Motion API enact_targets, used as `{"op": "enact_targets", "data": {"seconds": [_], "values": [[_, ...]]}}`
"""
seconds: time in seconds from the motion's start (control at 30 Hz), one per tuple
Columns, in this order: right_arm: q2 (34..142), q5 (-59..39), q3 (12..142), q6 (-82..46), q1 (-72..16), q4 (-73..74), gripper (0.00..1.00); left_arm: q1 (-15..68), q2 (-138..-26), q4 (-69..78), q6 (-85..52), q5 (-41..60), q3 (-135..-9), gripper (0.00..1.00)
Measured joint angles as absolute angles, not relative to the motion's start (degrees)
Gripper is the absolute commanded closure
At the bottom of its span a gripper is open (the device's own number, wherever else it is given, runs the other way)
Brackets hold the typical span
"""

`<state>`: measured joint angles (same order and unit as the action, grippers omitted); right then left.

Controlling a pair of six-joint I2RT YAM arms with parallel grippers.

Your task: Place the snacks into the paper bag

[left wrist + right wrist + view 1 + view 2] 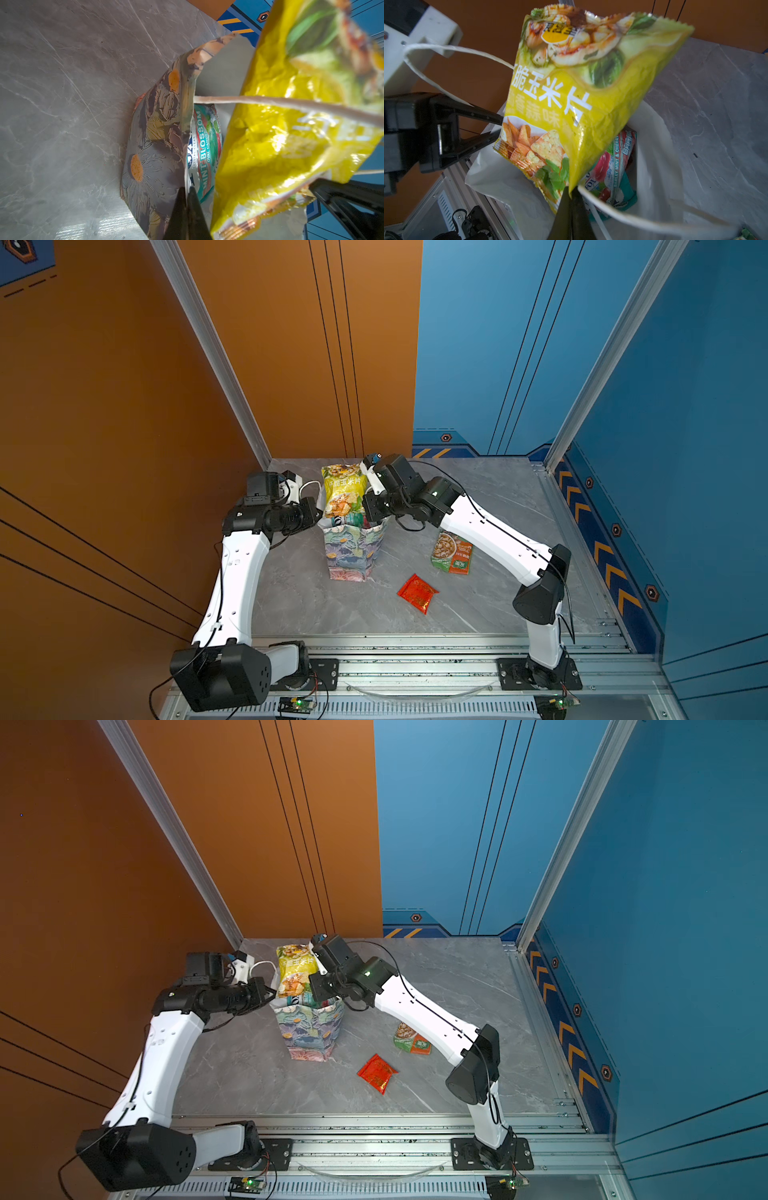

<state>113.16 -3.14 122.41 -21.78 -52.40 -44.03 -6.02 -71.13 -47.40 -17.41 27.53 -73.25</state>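
- Top views, both: the paper bag [353, 551] stands upright about midway between the front and back of the surface [307, 605]. Both arms meet at its mouth.
- Left jaws: clenched on the bag's rim on that arm's side, which holds the mouth open (left wrist view).
- Right jaws: pinched on one edge of the yellow chip bag [571, 99]. Its lower end is inside the mouth; most of it stands above the rim.
- Already inside: a teal mint candy packet [204, 149] and a cherry-mint candy packet [616, 166]. Anything deeper is hidden.
- Left to do: seat the chip bag, then the green-orange packet [452, 552] and the red packet [417, 593]. Both lie flat on the surface to the right of the bag.
- Judgement: well past halfway.
- Room: the red packet lies in the open, well apart from the bag and the front rail [415, 645]. The right forearm passes over the green-orange packet and partly covers it.
- Snag risk: a white cord handle [270, 102] crosses the chip bag's face, and the mouth looks crowded.
- The back walls are well behind the bag; the surface in front of it is open.
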Motion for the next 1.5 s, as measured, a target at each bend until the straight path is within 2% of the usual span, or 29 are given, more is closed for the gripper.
{"op": "enact_targets", "data": {"seconds": [0.6,0.63,0.73,0.8,0.83,1.23,1.5], "values": [[113.16,-3.16,121.67,-21.45,-53.49,-45.08,0.98,-6.11,-71.13,-47.4,-17.41,27.9,-73.25,1.0],[113.16,-3.16,121.64,-21.45,-53.49,-45.1,0.9,-6.11,-71.13,-47.37,-17.41,28.14,-73.25,1.0],[113.16,-3.16,121.64,-22.0,-53.47,-45.06,0.54,-6.24,-71.13,-47.33,-17.43,29.12,-73.25,1.0],[113.1,-2.68,121.64,-21.74,-53.47,-45.04,0.36,-6.37,-71.13,-47.33,-17.45,29.74,-73.25,1.0],[112.97,-2.48,121.64,-21.76,-53.47,-45.04,0.32,-6.37,-71.13,-47.33,-17.45,30.02,-73.25,1.0],[100.79,0.34,116.99,-20.99,-51.29,-39.83,0.31,-6.74,-71.13,-47.29,-17.89,31.83,-73.25,1.0],[103.53,1.58,116.36,-20.95,-51.99,-38.41,0.38,-6.74,-71.13,-46.96,-18.5,33.1,-73.25,1.0]]}}
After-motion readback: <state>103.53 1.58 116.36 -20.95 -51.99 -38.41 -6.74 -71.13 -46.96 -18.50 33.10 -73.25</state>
